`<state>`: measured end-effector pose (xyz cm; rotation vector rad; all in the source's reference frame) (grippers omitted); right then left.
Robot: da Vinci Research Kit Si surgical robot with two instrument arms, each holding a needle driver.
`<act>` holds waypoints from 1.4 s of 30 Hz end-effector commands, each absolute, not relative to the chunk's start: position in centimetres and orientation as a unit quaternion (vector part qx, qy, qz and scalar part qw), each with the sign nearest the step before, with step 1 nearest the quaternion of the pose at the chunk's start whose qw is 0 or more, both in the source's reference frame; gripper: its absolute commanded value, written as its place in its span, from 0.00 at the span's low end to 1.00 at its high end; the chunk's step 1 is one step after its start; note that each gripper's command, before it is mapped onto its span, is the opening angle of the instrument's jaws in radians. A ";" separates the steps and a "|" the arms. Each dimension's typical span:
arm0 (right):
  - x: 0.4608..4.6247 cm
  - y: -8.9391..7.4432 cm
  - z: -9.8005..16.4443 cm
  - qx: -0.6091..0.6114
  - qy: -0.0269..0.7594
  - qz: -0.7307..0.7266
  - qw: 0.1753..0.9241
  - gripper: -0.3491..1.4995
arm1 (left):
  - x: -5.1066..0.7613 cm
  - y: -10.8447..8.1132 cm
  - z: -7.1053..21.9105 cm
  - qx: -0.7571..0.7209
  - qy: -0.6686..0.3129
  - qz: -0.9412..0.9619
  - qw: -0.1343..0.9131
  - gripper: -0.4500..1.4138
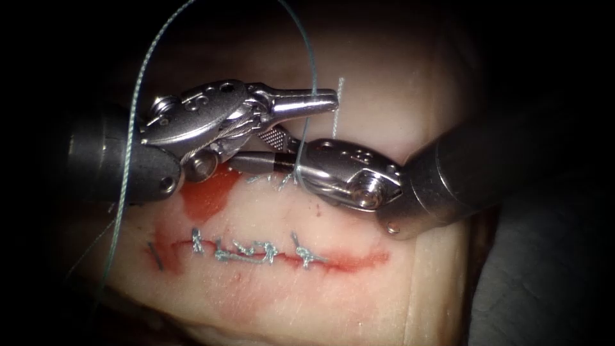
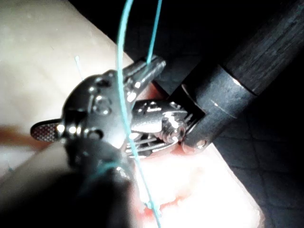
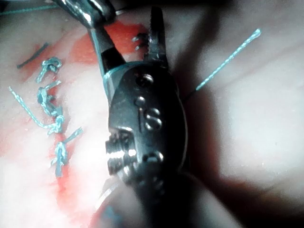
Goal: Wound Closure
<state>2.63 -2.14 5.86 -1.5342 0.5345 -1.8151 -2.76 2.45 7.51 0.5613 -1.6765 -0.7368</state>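
Observation:
The tissue point(image 1: 397, 115) has a horizontal cut point(image 1: 359, 260) closed along most of its length by several knotted stitches point(image 1: 246, 251). Both tools hover over the tissue behind the cut. My left tool point(image 1: 333, 99) points right, jaws shut on the blue-green thread point(image 1: 312, 70) near their tips, as the left wrist view point(image 2: 154, 64) also shows. My right tool point(image 1: 246, 147) points left beneath it, jaws open and holding nothing. The thread runs down from the left jaws and lies across the base of the right jaws point(image 3: 127, 23). A short free thread end point(image 1: 338, 96) stands beside the left tips.
A patch of red fluid point(image 1: 208, 195) lies under the left tool's wrist. A long strand of thread point(image 1: 131, 128) arcs up and over on the left. A short dark mark point(image 1: 154, 253) sits at the cut's left end. Short thread ends point(image 1: 275, 181) lie under the right jaws.

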 end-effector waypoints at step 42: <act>2.10 -1.9 5.9 -0.663 0.160 -0.604 0.413 0.24 | -2.51 1.9 8.4 0.166 -0.623 -0.345 0.682 0.00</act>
